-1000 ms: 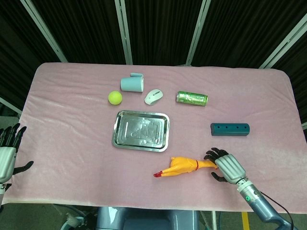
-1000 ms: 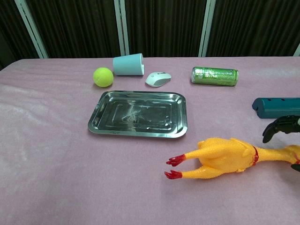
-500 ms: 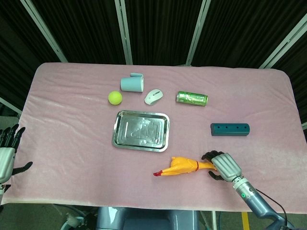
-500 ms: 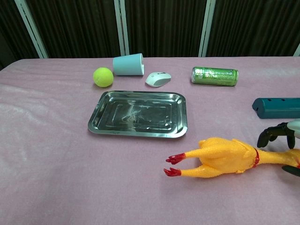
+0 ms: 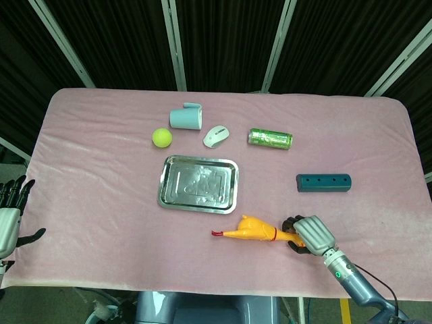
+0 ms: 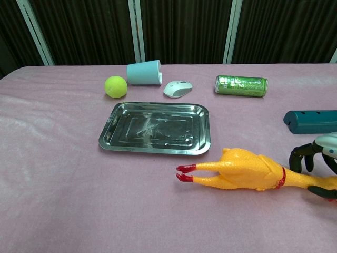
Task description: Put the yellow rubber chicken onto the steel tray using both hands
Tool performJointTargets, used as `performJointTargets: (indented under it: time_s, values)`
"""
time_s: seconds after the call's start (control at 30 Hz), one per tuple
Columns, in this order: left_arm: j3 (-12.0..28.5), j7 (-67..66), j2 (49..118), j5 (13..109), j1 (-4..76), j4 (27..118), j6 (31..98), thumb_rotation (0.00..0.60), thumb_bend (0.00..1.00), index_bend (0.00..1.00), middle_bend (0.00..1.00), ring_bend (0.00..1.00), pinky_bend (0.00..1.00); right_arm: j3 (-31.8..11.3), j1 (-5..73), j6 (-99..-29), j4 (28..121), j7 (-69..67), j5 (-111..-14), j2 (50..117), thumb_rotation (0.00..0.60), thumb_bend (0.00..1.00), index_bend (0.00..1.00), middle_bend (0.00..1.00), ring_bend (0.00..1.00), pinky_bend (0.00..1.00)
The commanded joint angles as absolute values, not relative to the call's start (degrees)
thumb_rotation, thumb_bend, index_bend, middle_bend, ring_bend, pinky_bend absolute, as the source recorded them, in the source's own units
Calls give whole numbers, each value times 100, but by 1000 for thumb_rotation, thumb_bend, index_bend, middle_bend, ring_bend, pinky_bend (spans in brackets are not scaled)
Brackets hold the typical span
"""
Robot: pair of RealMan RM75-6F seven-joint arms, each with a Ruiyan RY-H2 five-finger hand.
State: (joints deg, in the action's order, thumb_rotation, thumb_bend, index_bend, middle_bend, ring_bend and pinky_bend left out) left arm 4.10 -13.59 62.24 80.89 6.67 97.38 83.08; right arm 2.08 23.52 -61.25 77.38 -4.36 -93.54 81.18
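Note:
The yellow rubber chicken (image 5: 253, 229) (image 6: 245, 171) lies on the pink cloth just in front of the steel tray (image 5: 199, 183) (image 6: 155, 129), its red feet pointing left toward the tray's near right corner. My right hand (image 5: 309, 234) (image 6: 315, 154) grips the chicken's neck at its right end, fingers curled over it. My left hand (image 5: 8, 219) hangs off the table's left edge with its fingers spread and nothing in it; the chest view does not show it. The tray holds nothing.
Behind the tray lie a teal cup (image 5: 185, 118) on its side, a green ball (image 5: 161, 138), a white mouse (image 5: 216, 136) and a green can (image 5: 270, 138). A dark teal block (image 5: 323, 182) sits right of the tray, just behind my right hand.
My right hand has closed around the chicken's neck and shifted left. The chicken has swung with it, its feet moving left and toward the tray. The left hand has barely moved.

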Motion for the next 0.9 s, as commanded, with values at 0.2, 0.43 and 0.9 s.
performJointTargets:
  time_s: [0.2,0.43,0.9]
  values:
    - [404,-1241,6214,8111,684,9693,8279,600,0,0,0,0,18,164,2341,-6539,7852,-879,-9509,7959,600,728,673,567,577,794]
    - [382,-1147,6185,8220,776,9741,8157,600,0,3,0,0,18,193,2358,-6706,8108,-1333,-9588,7625,600,783,737,608,616,833]
    - [646,-1116,6064,8712,1675,10469,7313,600,2,78,88,48,87,383,2685,-6579,8672,-2834,-9870,6925,600,826,782,634,639,855]
